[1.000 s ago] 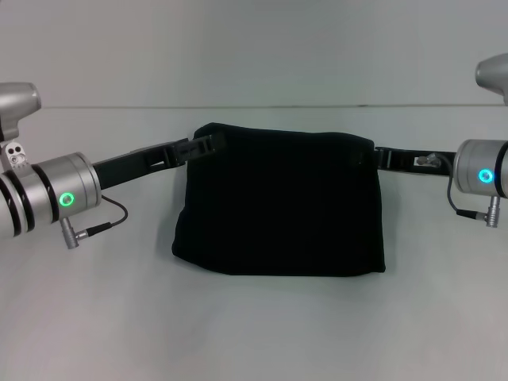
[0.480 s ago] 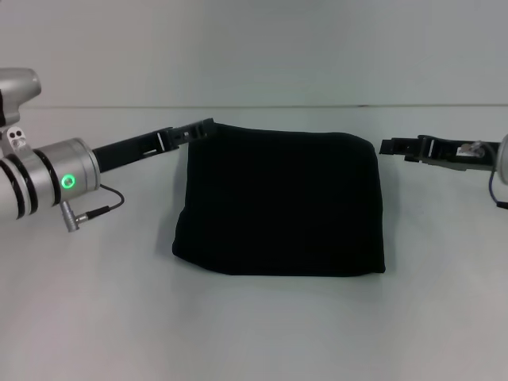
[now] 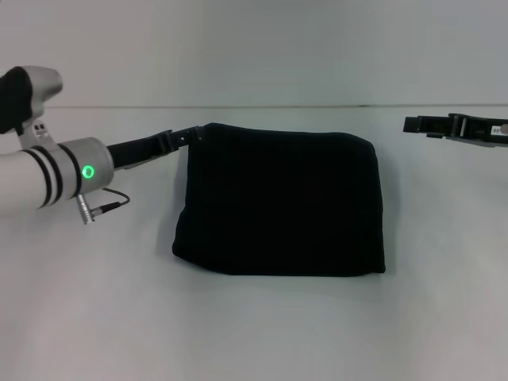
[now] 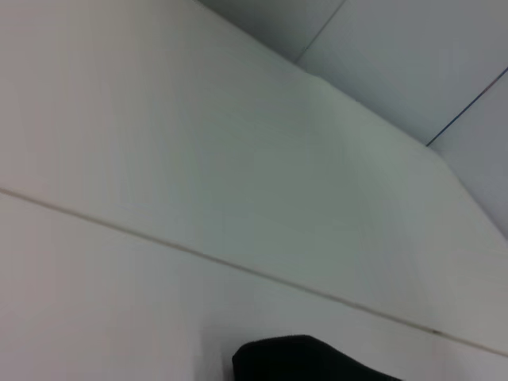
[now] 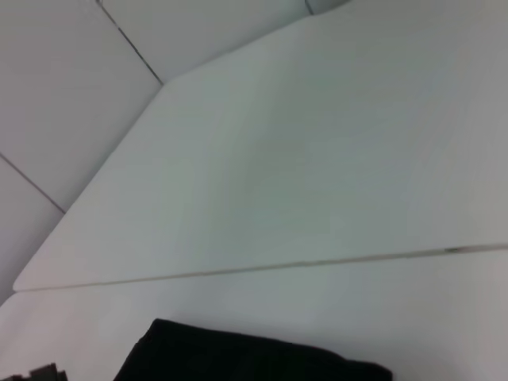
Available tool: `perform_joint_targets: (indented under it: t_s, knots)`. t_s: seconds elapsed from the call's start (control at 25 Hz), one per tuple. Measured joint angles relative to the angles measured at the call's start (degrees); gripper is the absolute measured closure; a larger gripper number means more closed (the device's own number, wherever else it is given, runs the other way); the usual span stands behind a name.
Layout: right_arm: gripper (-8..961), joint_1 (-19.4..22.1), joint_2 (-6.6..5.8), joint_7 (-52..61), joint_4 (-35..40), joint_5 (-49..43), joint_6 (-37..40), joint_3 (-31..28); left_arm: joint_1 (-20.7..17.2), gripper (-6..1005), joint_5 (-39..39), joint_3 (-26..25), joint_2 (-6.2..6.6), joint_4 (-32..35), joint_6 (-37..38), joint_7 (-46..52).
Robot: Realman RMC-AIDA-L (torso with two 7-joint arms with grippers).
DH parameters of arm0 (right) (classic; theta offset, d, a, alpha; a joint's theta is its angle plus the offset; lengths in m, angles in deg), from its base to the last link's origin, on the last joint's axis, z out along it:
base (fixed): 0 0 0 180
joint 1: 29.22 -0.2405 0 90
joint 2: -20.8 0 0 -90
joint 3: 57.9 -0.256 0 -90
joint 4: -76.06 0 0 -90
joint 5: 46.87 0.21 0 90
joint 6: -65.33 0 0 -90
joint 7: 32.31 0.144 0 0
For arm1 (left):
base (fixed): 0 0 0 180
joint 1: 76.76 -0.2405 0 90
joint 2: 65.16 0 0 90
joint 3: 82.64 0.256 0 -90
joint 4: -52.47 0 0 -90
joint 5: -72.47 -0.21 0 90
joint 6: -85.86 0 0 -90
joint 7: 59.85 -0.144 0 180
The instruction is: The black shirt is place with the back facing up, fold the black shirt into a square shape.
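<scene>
Head view, black shirt [image 3: 279, 202] folded square, R claw pulled back, L claw [image 3: 193, 134] at corner, R claw [image 3: 413, 125] clear, grip states unclear.

The black shirt [image 3: 279, 202] lay folded into a compact, nearly square bundle at the centre of the head view, flat, matte and plain, its 12 o'clock edge rounded and its 6 o'clock edge slightly uneven.

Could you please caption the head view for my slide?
Black shirt folded square on table; left gripper at its corner, right gripper apart.
</scene>
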Motion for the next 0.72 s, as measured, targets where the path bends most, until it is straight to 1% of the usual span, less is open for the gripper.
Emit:
perform_joint_targets:
  t_s: [0.2, 0.32, 0.4, 0.52, 0.72]
  knots:
    - [318, 0.03, -0.07, -0.47, 0.21, -0.12, -0.21, -0.03, 1.76, 51, -0.27, 0.51, -0.33, -2.08, -2.42, -0.22]
    - [318, -0.20, -0.01, -0.50, 0.26, -0.19, -0.31, 0.20, 3.17, 51, -0.37, 2.72, -0.70, -3.25, -5.59, -0.32]
    - [318, -0.32, 0.16, -0.51, 0.27, -0.20, -0.31, 0.31, 3.83, 51, -0.38, 4.09, -1.29, -3.39, -7.62, -0.34]
    - [318, -0.46, 0.53, -0.57, 0.29, -0.23, -0.36, 0.37, 4.70, 51, -0.40, 5.71, -1.84, -3.37, -9.97, -0.45]
    - [319, -0.50, 0.94, -0.60, 0.23, -0.24, -0.41, 0.39, 5.83, 51, -0.44, 8.32, -2.20, -3.51, -12.36, -0.45]
